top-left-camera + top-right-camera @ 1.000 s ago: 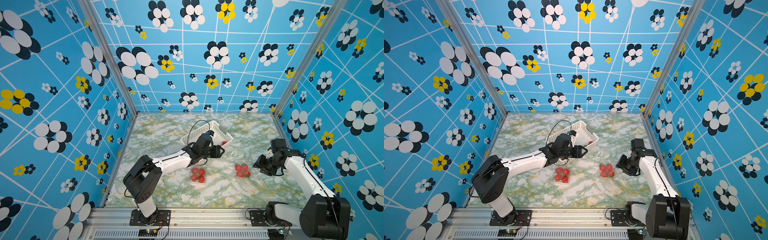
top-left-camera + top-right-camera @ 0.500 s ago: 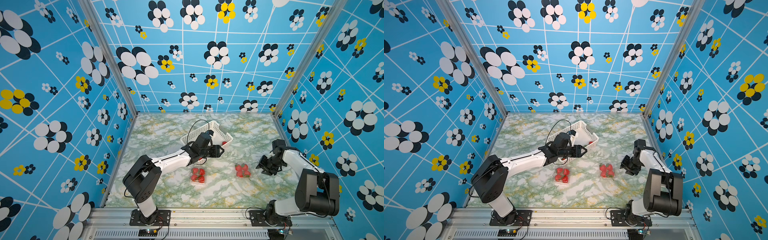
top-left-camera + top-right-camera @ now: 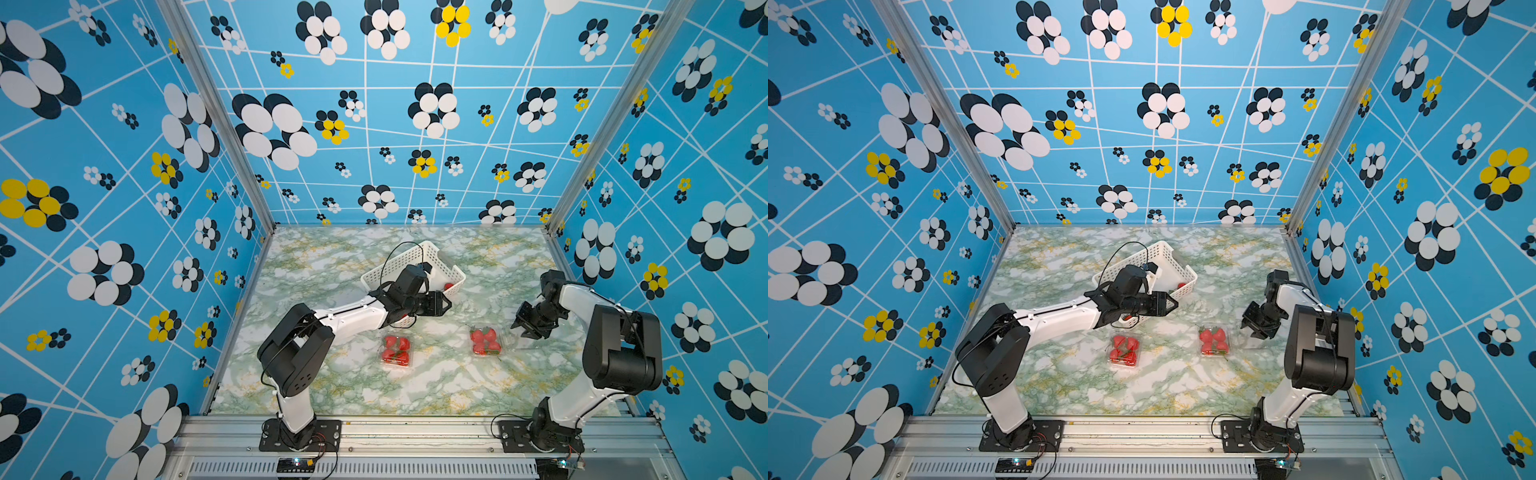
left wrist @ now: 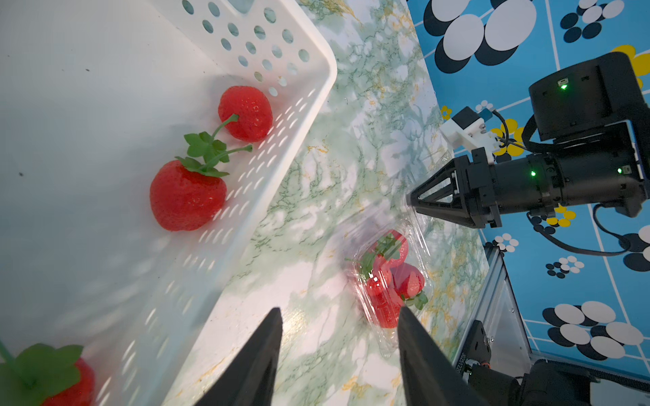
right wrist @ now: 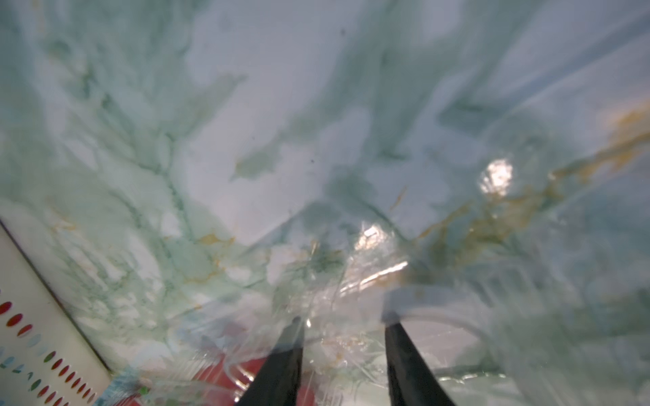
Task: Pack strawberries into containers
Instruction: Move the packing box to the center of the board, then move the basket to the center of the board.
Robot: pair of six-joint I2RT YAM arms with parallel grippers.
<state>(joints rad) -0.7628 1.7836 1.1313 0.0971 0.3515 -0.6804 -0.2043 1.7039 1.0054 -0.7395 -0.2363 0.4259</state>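
My right gripper (image 3: 523, 331), jaws partly closed, sits at the open clear lid (image 5: 351, 281) of the filled container (image 3: 501, 347), whose strawberries (image 3: 484, 340) lie just ahead of my tips, much nearer me than the left gripper (image 3: 445, 302).

Robotics lab test cell, blue flower-print wall panels (image 3: 124, 174) on three sides, aluminium frame posts (image 3: 220, 120) upper left and right, marble-print tabletop (image 3: 415, 386), two arm bases (image 3: 300, 434) bolted to a metal rail (image 3: 415, 432) at bottom.
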